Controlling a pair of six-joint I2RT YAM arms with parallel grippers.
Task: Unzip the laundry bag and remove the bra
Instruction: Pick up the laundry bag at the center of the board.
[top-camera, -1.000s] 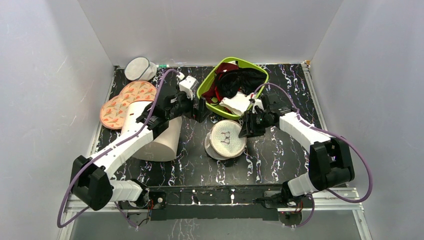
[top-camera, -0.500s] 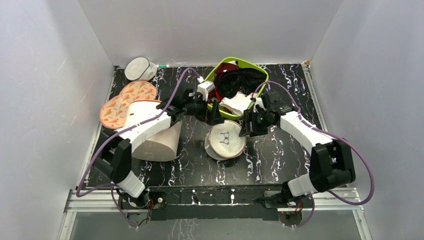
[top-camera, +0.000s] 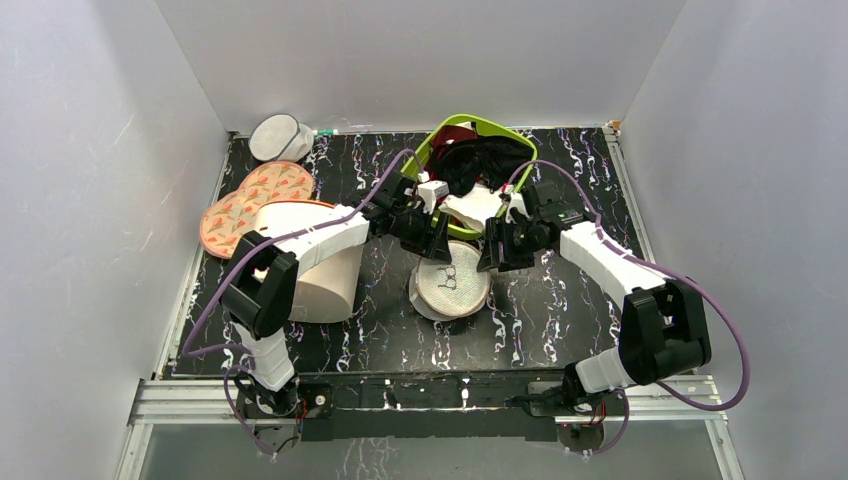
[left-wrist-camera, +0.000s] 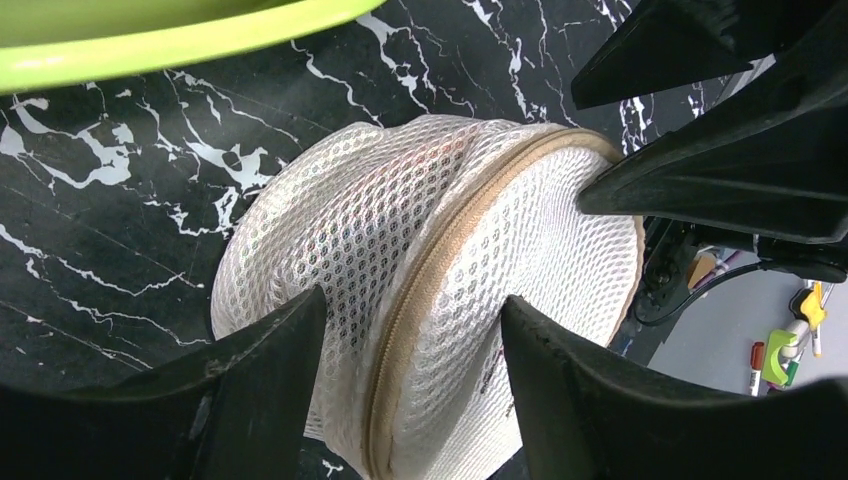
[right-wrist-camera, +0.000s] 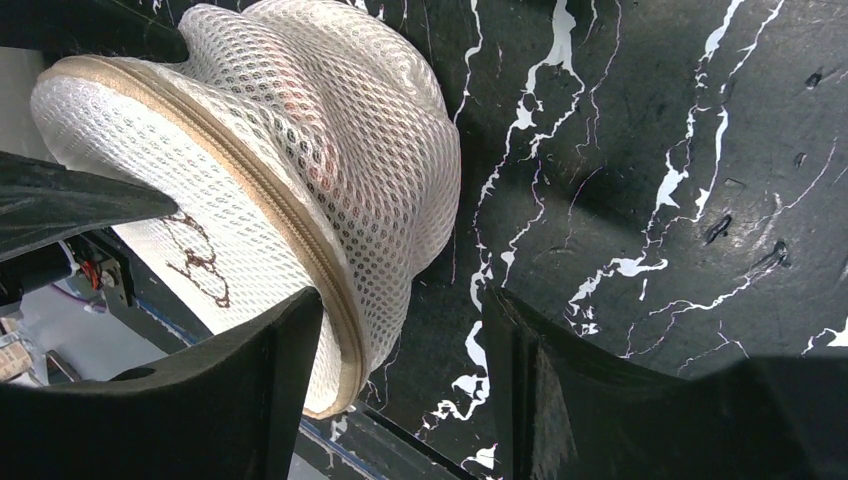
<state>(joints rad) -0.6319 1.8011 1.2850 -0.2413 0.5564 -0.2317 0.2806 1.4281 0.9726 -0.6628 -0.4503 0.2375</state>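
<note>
The laundry bag (top-camera: 452, 282) is an off-white mesh dome with a tan zip round its rim, lying tilted on the black marbled table. The zip (left-wrist-camera: 432, 265) looks closed. My left gripper (top-camera: 438, 240) is open just above the bag's far left edge; in the left wrist view (left-wrist-camera: 412, 320) its jaws straddle the zip rim without touching. My right gripper (top-camera: 492, 256) is open at the bag's right edge; in the right wrist view (right-wrist-camera: 400, 305) one finger is next to the rim (right-wrist-camera: 335, 300). The bra is hidden; only a faint orange tint shows through the mesh (right-wrist-camera: 300, 110).
A green basket (top-camera: 428, 165) behind the bag holds a black garment (top-camera: 482, 162), dark red cloth (top-camera: 452, 135) and a white item (top-camera: 472, 208). A large cream cylinder (top-camera: 322, 282) lies left, with patterned orange discs (top-camera: 250, 205) and a greyer mesh pouch (top-camera: 275, 137) beyond.
My left arm has swung right from the basket's left side and come down over the bag. My right gripper has hardly moved.
</note>
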